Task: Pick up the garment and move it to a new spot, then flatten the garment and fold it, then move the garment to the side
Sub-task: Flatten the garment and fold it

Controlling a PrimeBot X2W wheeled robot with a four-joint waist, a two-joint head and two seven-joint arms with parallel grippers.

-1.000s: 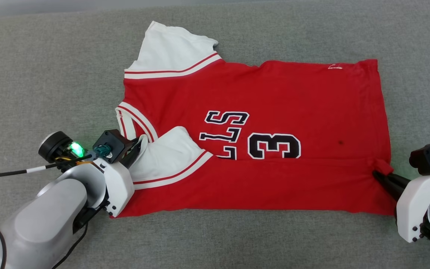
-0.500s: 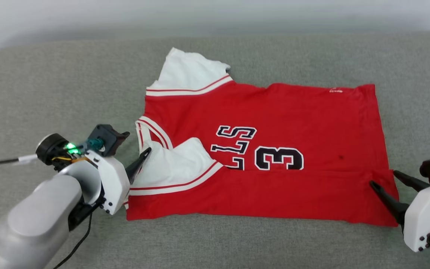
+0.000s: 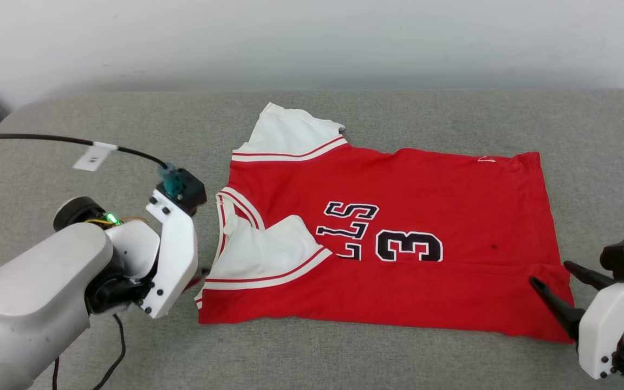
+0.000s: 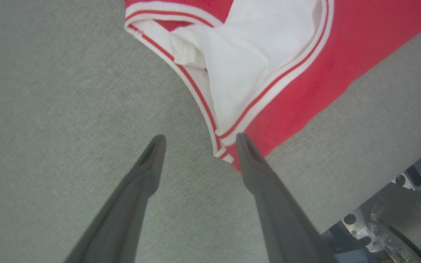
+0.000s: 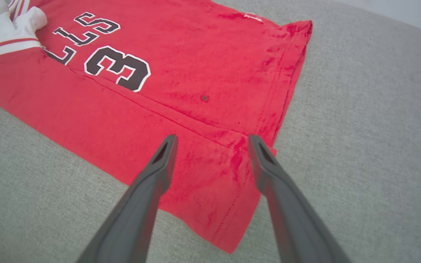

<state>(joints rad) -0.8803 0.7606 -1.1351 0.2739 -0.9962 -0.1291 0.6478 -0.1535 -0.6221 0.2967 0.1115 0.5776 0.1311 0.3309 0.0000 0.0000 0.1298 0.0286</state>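
Observation:
The garment, a red jersey with white sleeves, lies flat on the grey cushion. Its near long edge is folded over the body and covers part of the black lettering. My left gripper is open just off the collar-end corner of the garment, one finger over the red edge, holding nothing. In the head view the white left wrist housing hides those fingers. My right gripper is open above the hem-end corner, empty. From the right wrist, that gripper hovers over the folded hem of the garment.
The grey cushion runs wide on all sides of the garment but the far one, where it ends just past the white sleeve. A white wall stands behind it. A black cable with a white tag arcs over the left arm. Robot base parts show lower right of the left wrist view.
Both grippers opened and let go of the garment's folded edge, then drew back from it. The head camera tilted up, so the wall came into view.

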